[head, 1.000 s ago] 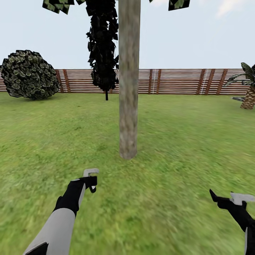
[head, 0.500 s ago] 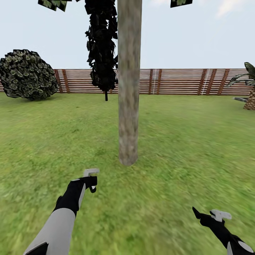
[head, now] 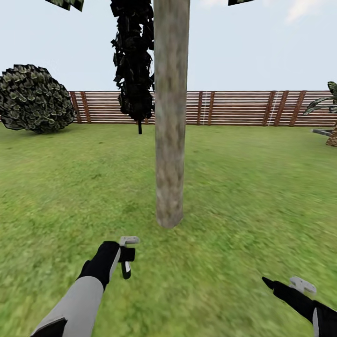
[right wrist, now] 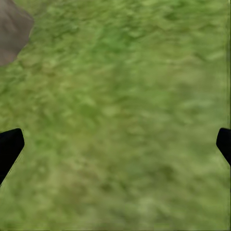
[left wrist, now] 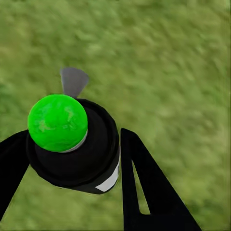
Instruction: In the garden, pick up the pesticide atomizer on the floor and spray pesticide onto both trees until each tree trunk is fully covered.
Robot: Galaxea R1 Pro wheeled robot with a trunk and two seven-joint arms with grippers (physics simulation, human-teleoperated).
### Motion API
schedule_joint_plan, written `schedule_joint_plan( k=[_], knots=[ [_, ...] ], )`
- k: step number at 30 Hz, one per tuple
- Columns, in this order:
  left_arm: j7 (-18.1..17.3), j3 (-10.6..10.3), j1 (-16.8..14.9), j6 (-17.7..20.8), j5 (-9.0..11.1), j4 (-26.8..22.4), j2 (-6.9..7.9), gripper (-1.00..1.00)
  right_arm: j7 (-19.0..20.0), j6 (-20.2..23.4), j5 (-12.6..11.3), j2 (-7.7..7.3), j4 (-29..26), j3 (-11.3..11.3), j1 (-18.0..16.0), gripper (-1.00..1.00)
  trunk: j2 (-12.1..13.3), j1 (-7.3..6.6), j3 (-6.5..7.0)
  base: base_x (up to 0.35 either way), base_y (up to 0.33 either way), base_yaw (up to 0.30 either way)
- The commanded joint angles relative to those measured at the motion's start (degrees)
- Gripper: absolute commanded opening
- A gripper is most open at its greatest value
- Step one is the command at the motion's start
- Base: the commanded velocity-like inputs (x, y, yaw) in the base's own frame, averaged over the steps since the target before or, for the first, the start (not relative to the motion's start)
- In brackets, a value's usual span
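One tree's thick pale grey-brown trunk (head: 171, 117) rises straight ahead on the lawn; its base (right wrist: 12, 29) also shows in the right wrist view. I see no whitish speckles on the bark. My left gripper (head: 122, 256) hovers low in front of the trunk, shut on the pesticide atomizer (head: 126, 269). In the left wrist view the pesticide atomizer (left wrist: 72, 144) is a black body with a green ball on top and a grey nozzle, held in my left gripper (left wrist: 77, 168) between its black fingers (left wrist: 144, 183). My right gripper (head: 271, 283) is low at the right, open over bare grass (right wrist: 115, 144).
A brown slatted fence (head: 234, 107) closes the lawn at the back. A round bush (head: 35, 98) stands far left, a dark thin-trunked tree (head: 135, 61) behind the trunk, and a palm-like plant (head: 330, 117) at the far right edge.
The view has closed in on the trunk. My left gripper with the atomizer has dropped lower and nearer to me. My right gripper has sunk and moved left.
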Motion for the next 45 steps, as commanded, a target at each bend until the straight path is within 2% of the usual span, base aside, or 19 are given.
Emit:
schedule_joint_plan(
  k=[1, 4, 6, 9, 16, 19, 22, 25, 34, 37, 40, 45],
  knots=[
    [0.0, -1.0, 0.0, 0.7, 0.0, 0.0, 0.0, -1.0, 0.1, 0.2, 0.0, -0.01, -1.2, 0.0, 0.0, 1.0, 0.0, 0.0, 0.0, 0.32, 0.0, 0.0],
    [0.0, -2.6, 0.0, 2.6, 0.0, -0.1, -0.01, -1.0, 0.2, 0.4, 0.0, -0.02, -6.5, -0.1, 0.0, 1.0, 0.0, 0.0, 0.0, 0.229, 0.0, 0.0],
    [0.0, -2.9, 0.0, 4.7, 0.1, -0.2, -0.06, -1.0, 0.2, 0.4, 0.0, -0.02, -8.2, -0.3, 0.0, 1.0, 0.0, 0.0, 0.0, 0.086, 0.0, 0.0],
    [0.0, -3.0, -0.3, 6.9, 0.1, -0.3, -0.07, -1.0, 0.2, 0.5, 0.0, -0.1, -8.8, -0.5, 0.0, 1.0, 0.0, 0.0, 0.0, 0.032, 0.0, 0.0],
    [-0.1, -3.1, -3.1, 12.5, 0.1, -0.4, -0.08, -1.0, -0.1, 2.0, 0.0, -0.26, -9.1, -0.6, 0.0, 1.0, 0.0, 0.0, 0.0, 0.014, 0.0, 0.0],
    [-0.1, -3.1, -4.2, 13.5, 0.1, -0.3, -0.1, -1.0, -0.3, 4.0, 0.0, -1.11, -9.1, -0.7, 0.0, 1.0, 0.0, 0.0, 0.0, 0.122, 0.0, 0.0],
    [0.0, -3.1, -4.9, 14.0, 0.2, -0.3, -0.15, -1.0, -0.2, 7.8, -0.1, -4.16, -9.1, -0.4, 0.0, 1.0, 0.0, 0.0, 0.0, 0.252, 0.0, 0.0],
    [0.0, -3.2, -5.0, 14.1, 0.1, -0.2, -0.12, -1.0, 0.1, 8.6, -0.1, -4.8, -9.1, -0.2, 0.0, 1.0, 0.0, 0.0, 0.0, 0.285, 0.0, 0.0],
    [-0.1, -3.4, -5.0, 14.1, 0.2, 0.2, -0.21, -1.0, 0.3, 9.0, -0.1, -5.12, -9.3, -0.1, 0.0, 1.0, 0.0, 0.0, 0.0, 0.078, 0.0, 0.0],
    [-0.1, -4.4, -5.0, 15.3, 0.2, 0.3, -0.23, -1.0, 0.3, 9.0, -0.1, -5.12, -9.4, -0.1, 0.0, 1.0, 0.0, 0.0, 0.0, 0.195, 0.0, 0.0],
    [-0.1, -6.0, -5.0, 18.0, 0.2, 0.3, -0.19, -1.0, 0.3, 9.0, -0.1, -5.09, -12.3, -0.1, 0.0, 1.0, 0.0, 0.0, 0.0, 0.294, 0.0, -0.032],
    [-0.1, -6.6, -5.0, 18.8, 0.2, 0.3, -0.17, -1.0, 0.2, 9.0, 0.0, -4.98, -16.3, -0.2, 0.0, 1.0, 0.0, 0.0, 0.0, 0.272, 0.0, -0.208]
  ],
)
